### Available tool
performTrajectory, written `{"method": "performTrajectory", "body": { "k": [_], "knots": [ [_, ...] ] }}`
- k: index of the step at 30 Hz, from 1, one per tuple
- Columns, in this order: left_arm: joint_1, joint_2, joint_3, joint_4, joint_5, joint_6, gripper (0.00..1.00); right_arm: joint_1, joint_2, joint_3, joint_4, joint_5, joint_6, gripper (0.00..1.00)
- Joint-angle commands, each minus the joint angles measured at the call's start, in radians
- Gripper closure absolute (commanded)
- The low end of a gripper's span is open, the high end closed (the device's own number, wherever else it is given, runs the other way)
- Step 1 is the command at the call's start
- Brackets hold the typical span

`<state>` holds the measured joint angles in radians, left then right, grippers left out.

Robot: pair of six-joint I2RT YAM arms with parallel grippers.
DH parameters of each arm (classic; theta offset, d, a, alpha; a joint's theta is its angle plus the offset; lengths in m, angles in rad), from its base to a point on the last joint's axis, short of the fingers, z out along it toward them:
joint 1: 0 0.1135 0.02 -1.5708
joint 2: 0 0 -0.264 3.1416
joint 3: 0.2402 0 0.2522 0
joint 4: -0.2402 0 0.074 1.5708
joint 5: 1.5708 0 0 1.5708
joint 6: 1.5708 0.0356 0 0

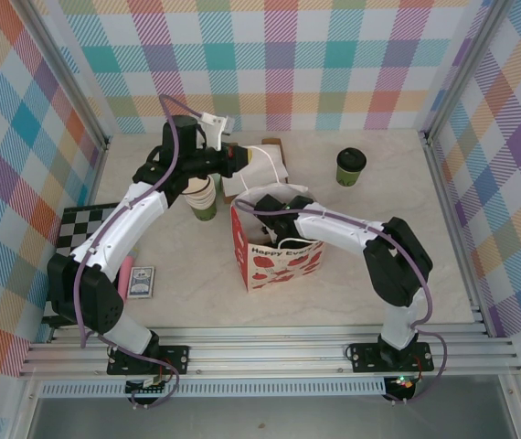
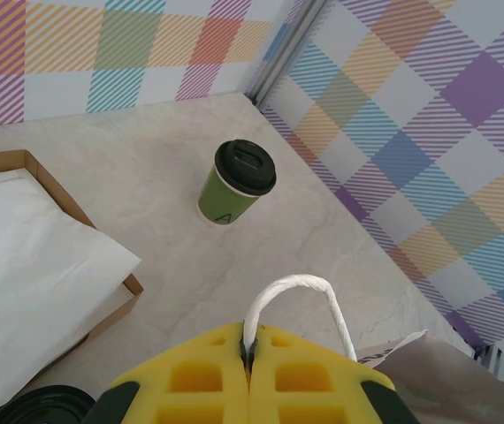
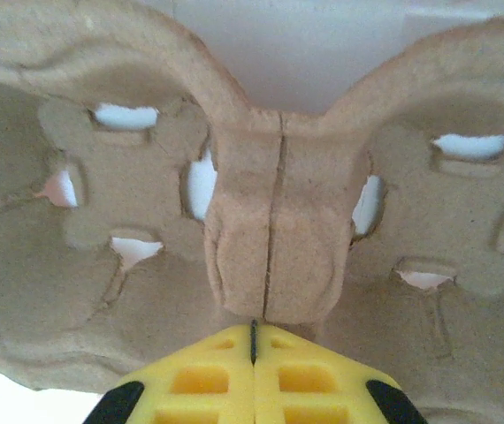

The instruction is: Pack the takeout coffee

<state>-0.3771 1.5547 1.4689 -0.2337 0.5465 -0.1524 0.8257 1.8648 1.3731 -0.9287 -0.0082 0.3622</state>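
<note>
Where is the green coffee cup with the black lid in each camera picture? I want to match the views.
Top external: the lidded green cup stands at the back, right of centre.
Left wrist: the cup is at upper centre, beyond the rope handle pinched in the left claw.
Right wrist: a pulp cup carrier close before the right claw.
Shared landmark: the paper-lined box, left of the cup.

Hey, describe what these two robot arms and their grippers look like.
The left arm and right arm have white shells with black joints and a thin purple cable alongside. The left gripper and right gripper have chunky yellow fingers with square recesses and black corners.
</note>
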Motion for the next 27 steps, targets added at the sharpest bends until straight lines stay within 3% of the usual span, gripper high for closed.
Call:
{"method": "performTrajectory", "body": {
  "k": [1,9,27],
  "knots": [
    [0.006,-0.013,0.008,-0.001,0.030,0.022,1.00,0.001,0.039,-0.017,-0.002,-0.019,0.024,0.94],
    [0.007,-0.019,0.005,-0.025,0.032,0.033,1.00,0.003,0.076,0.015,0.015,0.008,0.040,0.90],
    [0.007,-0.023,0.005,-0.028,0.044,0.061,1.00,0.003,-0.204,0.019,0.158,-0.002,-0.006,0.63]
  ]
}}
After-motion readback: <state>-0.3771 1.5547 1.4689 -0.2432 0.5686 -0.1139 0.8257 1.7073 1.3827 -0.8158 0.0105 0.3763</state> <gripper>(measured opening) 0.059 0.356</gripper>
